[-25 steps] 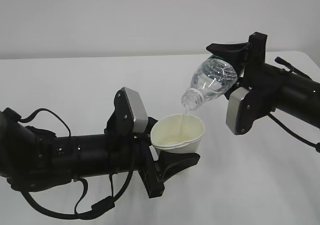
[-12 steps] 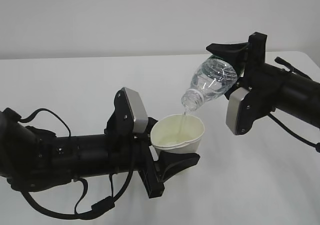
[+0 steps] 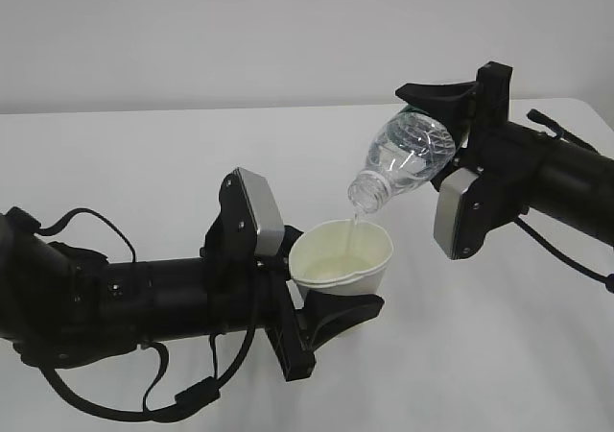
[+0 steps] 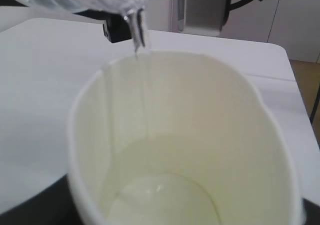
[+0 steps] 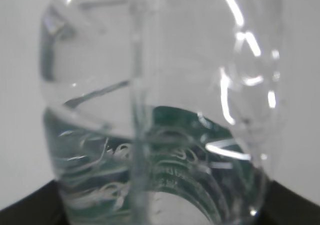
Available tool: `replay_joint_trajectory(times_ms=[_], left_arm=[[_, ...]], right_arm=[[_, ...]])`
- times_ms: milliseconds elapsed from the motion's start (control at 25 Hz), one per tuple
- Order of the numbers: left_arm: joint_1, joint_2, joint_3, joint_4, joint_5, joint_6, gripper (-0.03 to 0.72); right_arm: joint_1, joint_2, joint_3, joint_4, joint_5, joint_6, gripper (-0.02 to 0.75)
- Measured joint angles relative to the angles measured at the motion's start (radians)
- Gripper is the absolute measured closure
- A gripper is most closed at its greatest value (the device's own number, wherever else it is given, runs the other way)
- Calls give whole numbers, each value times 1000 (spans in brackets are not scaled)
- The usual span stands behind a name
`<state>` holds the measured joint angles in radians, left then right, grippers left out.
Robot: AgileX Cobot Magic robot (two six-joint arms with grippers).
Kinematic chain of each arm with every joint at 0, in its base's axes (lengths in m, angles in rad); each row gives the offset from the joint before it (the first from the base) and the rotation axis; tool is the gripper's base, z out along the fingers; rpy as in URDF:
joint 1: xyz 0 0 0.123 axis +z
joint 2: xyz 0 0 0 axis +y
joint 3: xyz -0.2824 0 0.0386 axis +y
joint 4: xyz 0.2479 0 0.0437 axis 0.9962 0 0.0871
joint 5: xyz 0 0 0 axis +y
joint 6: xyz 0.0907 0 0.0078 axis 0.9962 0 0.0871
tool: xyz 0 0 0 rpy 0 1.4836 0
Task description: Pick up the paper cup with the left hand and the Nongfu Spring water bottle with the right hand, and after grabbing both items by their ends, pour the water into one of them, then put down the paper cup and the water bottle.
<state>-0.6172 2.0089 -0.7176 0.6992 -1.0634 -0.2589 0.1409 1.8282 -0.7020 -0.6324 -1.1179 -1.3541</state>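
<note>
Water (image 4: 139,32) pools inside the paper cup (image 4: 210,135) (left wrist view only) — each pincer clamped: cup, bottle (image 3: 408,154).

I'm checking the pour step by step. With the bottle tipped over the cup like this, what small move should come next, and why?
Probably hold the tilt a moment longer. The bottle in the right pincer is tipped neck-down, a thin stream of water is falling inside the paper cup in the left pincer, and the cup shows only a shallow pool at its bottom, with water left in the bottle.
</note>
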Motion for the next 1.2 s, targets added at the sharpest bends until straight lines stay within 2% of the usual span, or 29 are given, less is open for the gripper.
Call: replay_joint_trajectory(times_ms=[1200], left_arm=[[0,0,0,0,0,0,232]], right_arm=[[0,0,0,0,0,0,274]])
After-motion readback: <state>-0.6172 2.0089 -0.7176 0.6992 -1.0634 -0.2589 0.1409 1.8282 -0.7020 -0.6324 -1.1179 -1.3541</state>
